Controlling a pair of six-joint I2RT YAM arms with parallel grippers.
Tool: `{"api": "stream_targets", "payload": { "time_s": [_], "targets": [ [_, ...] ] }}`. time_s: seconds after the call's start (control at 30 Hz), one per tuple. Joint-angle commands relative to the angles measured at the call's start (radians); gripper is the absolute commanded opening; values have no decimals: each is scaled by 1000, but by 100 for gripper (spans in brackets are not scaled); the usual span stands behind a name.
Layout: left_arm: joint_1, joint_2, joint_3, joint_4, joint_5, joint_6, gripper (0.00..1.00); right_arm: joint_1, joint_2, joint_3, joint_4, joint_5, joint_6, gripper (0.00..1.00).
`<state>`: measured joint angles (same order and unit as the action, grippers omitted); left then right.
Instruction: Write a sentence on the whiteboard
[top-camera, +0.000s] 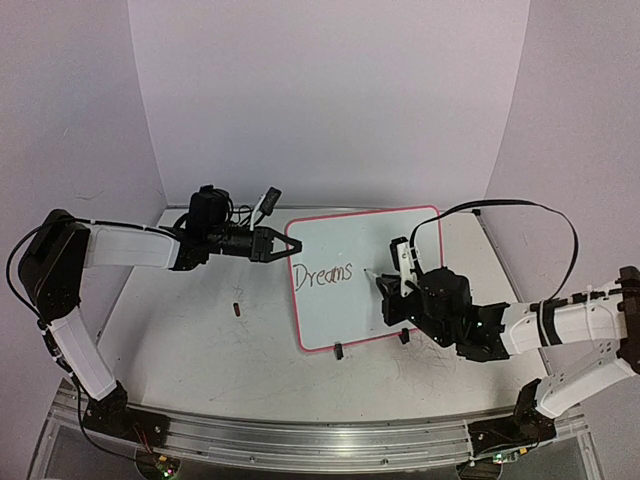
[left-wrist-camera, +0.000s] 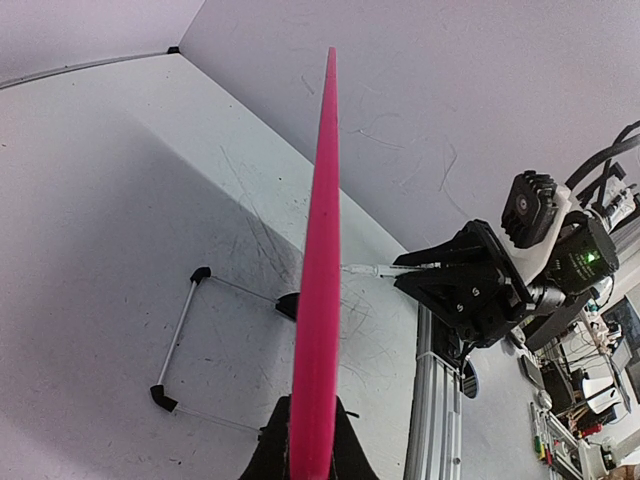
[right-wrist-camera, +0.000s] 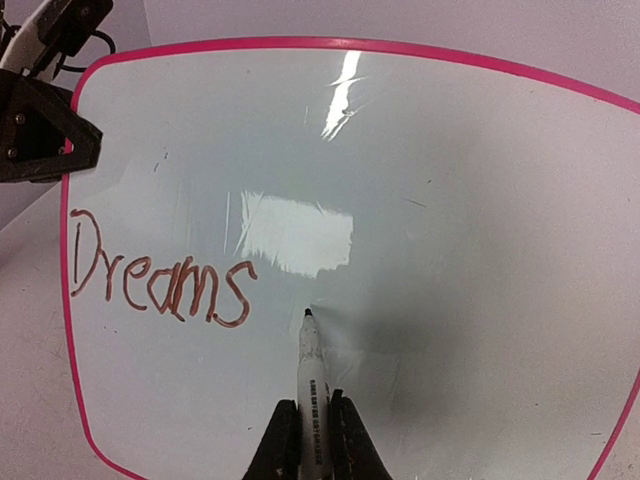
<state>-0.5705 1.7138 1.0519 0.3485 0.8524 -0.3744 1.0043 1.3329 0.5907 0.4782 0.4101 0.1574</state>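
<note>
The whiteboard (top-camera: 370, 290), white with a pink rim, stands tilted on two black clip feet (top-camera: 340, 351). The sentence (top-camera: 323, 273) on it reads "Dreams" in reddish strokes (right-wrist-camera: 160, 282). My left gripper (top-camera: 283, 244) is shut on the board's left rim, which the left wrist view shows edge-on (left-wrist-camera: 320, 300) between the jaws (left-wrist-camera: 312, 450). My right gripper (right-wrist-camera: 313, 440) is shut on a white marker (right-wrist-camera: 312, 385). The marker's dark tip sits at the board surface (right-wrist-camera: 450, 200) just right of the final "s"; contact cannot be judged. In the top view the right gripper (top-camera: 395, 288) is at the board's middle.
A small dark red cap-like piece (top-camera: 236, 308) lies on the scuffed table left of the board. A thin wire stand with black feet (left-wrist-camera: 180, 340) sits behind the board. A metal rail (top-camera: 300, 435) runs along the near edge. Walls enclose the back and sides.
</note>
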Motion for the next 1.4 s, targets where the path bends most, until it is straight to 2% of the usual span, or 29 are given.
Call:
{"api": "stream_targets", "payload": {
  "time_s": [0.0, 0.67, 1.37],
  "targets": [
    [2, -21, 7, -36, -50, 15, 0, -4, 4, 30, 44, 22, -2, 0],
    [2, -24, 7, -36, -47, 14, 0, -9, 41, 52, 64, 61, -2, 0],
    [2, -24, 8, -36, -45, 15, 0, -4, 41, 41, 26, -11, 14, 0]
  ]
}}
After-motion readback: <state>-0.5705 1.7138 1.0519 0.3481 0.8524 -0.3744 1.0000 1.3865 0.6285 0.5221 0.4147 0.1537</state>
